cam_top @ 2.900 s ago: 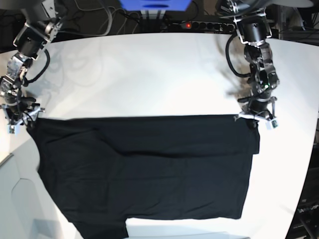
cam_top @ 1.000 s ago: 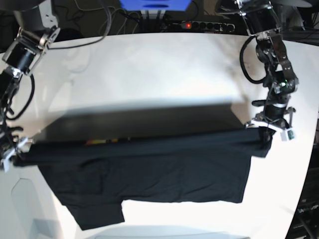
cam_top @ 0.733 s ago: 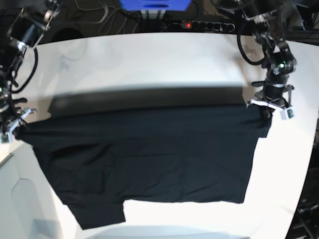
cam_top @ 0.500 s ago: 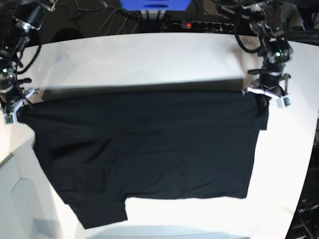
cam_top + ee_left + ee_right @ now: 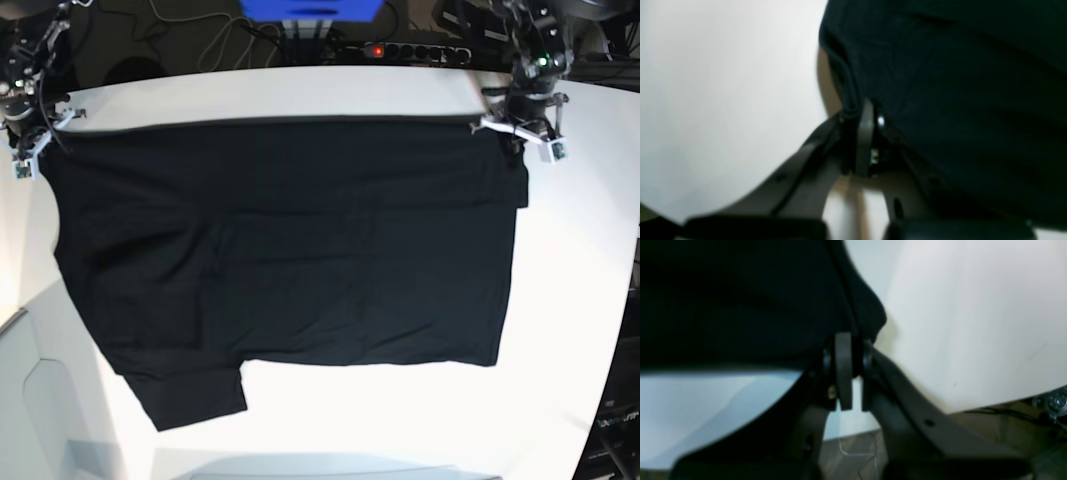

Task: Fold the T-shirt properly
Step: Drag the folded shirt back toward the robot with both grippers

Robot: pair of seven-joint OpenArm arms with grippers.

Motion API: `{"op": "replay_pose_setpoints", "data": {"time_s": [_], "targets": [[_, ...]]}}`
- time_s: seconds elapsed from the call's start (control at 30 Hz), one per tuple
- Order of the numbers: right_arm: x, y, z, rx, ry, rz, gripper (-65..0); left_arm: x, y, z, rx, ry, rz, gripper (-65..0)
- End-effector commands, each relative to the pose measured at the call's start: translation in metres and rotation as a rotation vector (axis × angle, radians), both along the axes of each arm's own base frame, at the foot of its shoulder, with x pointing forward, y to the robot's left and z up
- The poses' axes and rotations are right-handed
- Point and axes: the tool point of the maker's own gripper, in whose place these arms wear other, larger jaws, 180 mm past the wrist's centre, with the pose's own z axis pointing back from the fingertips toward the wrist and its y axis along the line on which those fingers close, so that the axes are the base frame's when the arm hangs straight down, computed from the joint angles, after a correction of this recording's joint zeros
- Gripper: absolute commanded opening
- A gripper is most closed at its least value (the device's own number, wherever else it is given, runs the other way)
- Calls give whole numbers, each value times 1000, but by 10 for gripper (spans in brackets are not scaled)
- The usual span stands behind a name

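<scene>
The black T-shirt [image 5: 280,250] lies spread over most of the white table [image 5: 570,300], plain side up, one sleeve at the front left. No print or tag shows. My left gripper [image 5: 518,138] is shut on the shirt's far right corner; the left wrist view shows its jaws pinching the hem [image 5: 848,110]. My right gripper [image 5: 38,148] is shut on the far left corner; the right wrist view shows the cloth edge [image 5: 857,323] between its jaws. Both corners sit near the table's far edge.
A power strip [image 5: 400,50] and cables lie behind the table's far edge. A blue object [image 5: 310,10] stands at the back middle. Bare white table shows to the right of the shirt and along the front.
Both grippers have carried the shirt's top edge from mid-table toward the far edge, stretching the shirt out flat. The cloth now covers more of the table.
</scene>
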Motion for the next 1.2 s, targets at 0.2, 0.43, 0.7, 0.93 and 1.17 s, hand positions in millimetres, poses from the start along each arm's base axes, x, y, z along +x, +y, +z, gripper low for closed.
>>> {"op": "replay_pose_setpoints", "data": {"time_s": [0.2,0.43,0.7,0.93,1.17], "targets": [[-9,-13,10,-15,-18,-24,-650,-21,-5,10,20,4,-5,-646],[-24,-11,4,-12,18,-18,-650,-32,-3,7,24,33,-7,-646],[-33,-12,1,-17,43,-14,-650,-41,-1,4,31,58,-10,-646],[-35,-13,1,-16,44,-21,-650,-46,-1,2,31,72,-10,-646],[-35,-14,2,-20,45,-20,-617,-58,-1,-1,31,102,-11,-638]]}}
